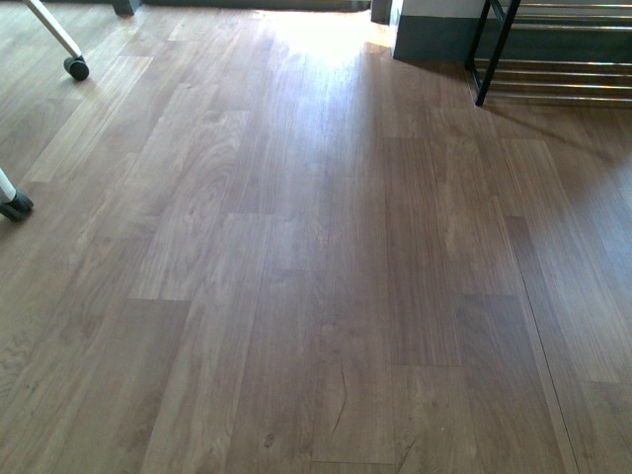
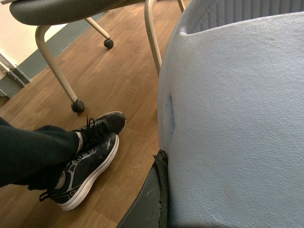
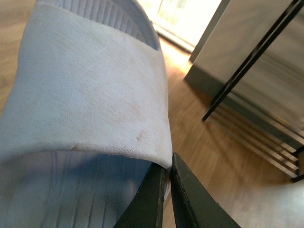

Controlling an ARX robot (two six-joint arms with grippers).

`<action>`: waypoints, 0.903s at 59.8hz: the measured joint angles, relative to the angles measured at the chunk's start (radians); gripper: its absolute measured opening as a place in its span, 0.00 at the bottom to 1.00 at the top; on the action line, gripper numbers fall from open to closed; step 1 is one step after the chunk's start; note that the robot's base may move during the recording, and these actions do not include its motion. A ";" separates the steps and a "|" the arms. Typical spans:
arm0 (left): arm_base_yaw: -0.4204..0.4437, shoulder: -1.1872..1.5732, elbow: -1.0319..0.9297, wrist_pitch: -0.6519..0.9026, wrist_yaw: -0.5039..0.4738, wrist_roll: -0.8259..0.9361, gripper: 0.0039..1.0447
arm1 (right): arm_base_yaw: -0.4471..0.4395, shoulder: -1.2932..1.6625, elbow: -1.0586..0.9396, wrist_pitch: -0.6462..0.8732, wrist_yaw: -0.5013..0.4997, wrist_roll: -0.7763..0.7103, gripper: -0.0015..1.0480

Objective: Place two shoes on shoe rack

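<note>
Each arm seems to be carrying one sandal of the pair, and that looks like why the floor [image 1: 296,296] ahead of the robot lies bare in the front view. Neither shoe is down there, and neither is on the rack [image 1: 497,49] yet. The rack stands off to the front right, its shiny rods carrying nothing in the part I can see.

The right gripper [image 3: 169,164] has its two dark fingers [image 3: 183,190] drawn almost together, with only a sliver of gap. They pinch the edge of the strap of the blue sandal [image 3: 85,85]. Held by that edge, the shoe hangs clear of the floor, with the rack a little way beyond it.

On the left gripper [image 2: 160,164] only one finger shows, lying against the rim of the other sandal [image 2: 237,118] where the strap begins. Its partner is hidden behind the shoe, but the gripper is shut, and the sandal looks lifted. Behind it, a seated person's black sneakers [image 2: 90,161] rest beside a wheeled chair [image 2: 57,61].
</note>
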 joint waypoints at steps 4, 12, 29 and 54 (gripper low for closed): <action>0.000 0.000 0.000 0.000 0.000 0.000 0.02 | 0.000 0.010 -0.004 -0.004 0.001 0.002 0.01; 0.000 0.000 0.000 0.000 0.000 0.000 0.02 | -0.001 0.016 -0.012 -0.008 0.001 0.002 0.01; 0.001 0.000 0.000 0.000 -0.002 0.000 0.02 | 0.000 0.013 -0.012 -0.007 0.000 0.003 0.01; 0.001 -0.001 0.000 0.000 0.000 0.000 0.02 | 0.000 0.013 -0.012 -0.007 0.001 0.003 0.01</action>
